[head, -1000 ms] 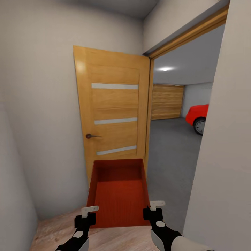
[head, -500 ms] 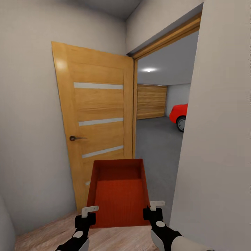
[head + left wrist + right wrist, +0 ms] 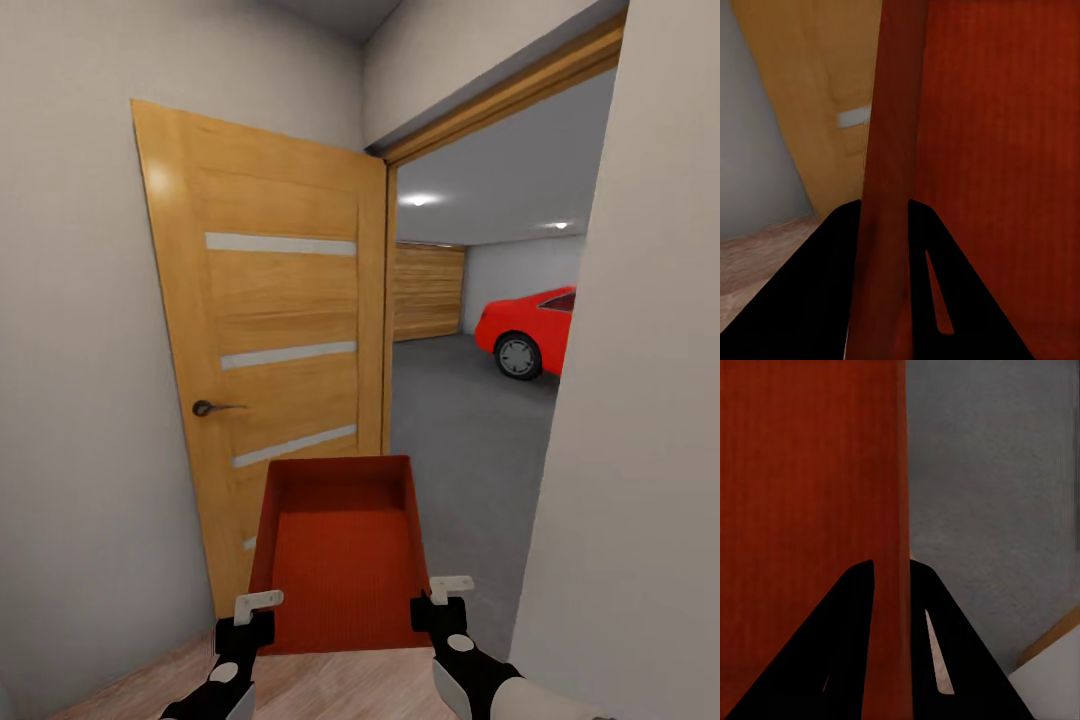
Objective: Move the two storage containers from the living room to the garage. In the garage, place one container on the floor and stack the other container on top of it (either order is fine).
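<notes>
The left gripper [image 3: 246,618] had its jaws pinched tight on one side wall of the storage container [image 3: 340,560]. The right gripper [image 3: 440,606] clamped the opposite wall. The bin hung between them before the open door [image 3: 270,340], beside the garage [image 3: 470,420] doorway.

We face pale grey walls [image 3: 80,300] and a wooden door [image 3: 275,330] with four frosted strips, swung open. Beyond its frame [image 3: 387,300] we see dark grey concrete floor [image 3: 470,420], a wooden garage door [image 3: 428,292], a red car [image 3: 530,330] and ceiling lights [image 3: 420,200].
</notes>
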Controlling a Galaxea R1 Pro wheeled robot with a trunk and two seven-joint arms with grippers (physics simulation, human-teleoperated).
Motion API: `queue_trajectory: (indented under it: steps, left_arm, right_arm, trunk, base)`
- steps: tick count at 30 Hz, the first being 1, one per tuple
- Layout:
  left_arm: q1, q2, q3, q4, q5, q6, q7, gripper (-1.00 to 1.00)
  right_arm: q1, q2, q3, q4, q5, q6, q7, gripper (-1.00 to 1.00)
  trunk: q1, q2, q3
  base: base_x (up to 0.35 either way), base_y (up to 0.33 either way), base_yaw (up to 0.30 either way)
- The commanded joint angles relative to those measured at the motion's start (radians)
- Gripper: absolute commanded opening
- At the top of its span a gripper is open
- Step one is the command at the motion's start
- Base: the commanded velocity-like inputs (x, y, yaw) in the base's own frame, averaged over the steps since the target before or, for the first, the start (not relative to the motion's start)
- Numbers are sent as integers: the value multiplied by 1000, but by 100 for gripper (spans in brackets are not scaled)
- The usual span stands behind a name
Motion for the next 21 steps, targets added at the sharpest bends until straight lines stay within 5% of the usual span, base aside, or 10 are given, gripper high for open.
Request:
queue_trajectory:
  steps: [1,15,21]
  left_arm:
    - [-1,-1,27,0,-4,-2,6,-100]
    - [-1,-1,27,0,-4,-2,6,-100]
    - [-1,-1,27,-1,-4,-2,6,-100]
  right_arm:
    - [-1,5,-19,0,0,-1,3,-100]
    - [-1,5,-19,0,0,-1,3,-100]
    - [-1,5,-19,0,0,-1,3,-100]
  trunk:
    - [1,-1,-1]
    - [1,-1,-1]
    - [1,-1,-1]
  base:
    - [214,250,-272]
    - [221,244,-280]
    - [63,59,-281]
